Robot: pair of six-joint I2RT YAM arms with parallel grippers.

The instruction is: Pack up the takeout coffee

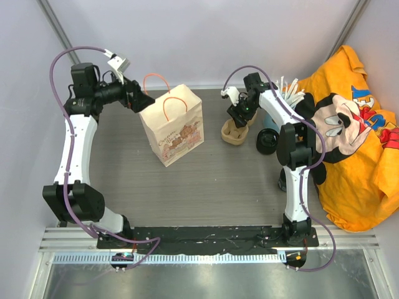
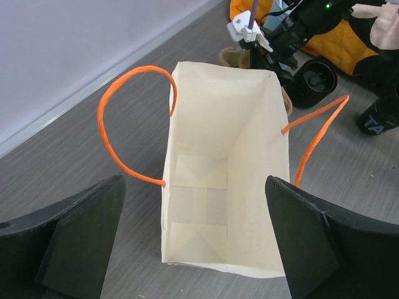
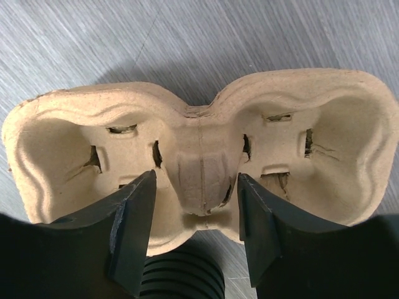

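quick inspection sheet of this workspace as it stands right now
surface: grey wood-grain table, no spills seen
job's things: small round black cup stands on the table beside the tan two-well cardboard carrier, both wells empty; brown paper bag with orange handles upright, open, empty
clutter: orange cartoon-print shirt at the right edge; bundle of white sticks at the back right
grippers: left gripper wide open above the bag; right gripper jaws apart astride the carrier's centre ridge
cables: purple cable loops along each arm, off the objects
surroundings: plain white walls; nothing else seen
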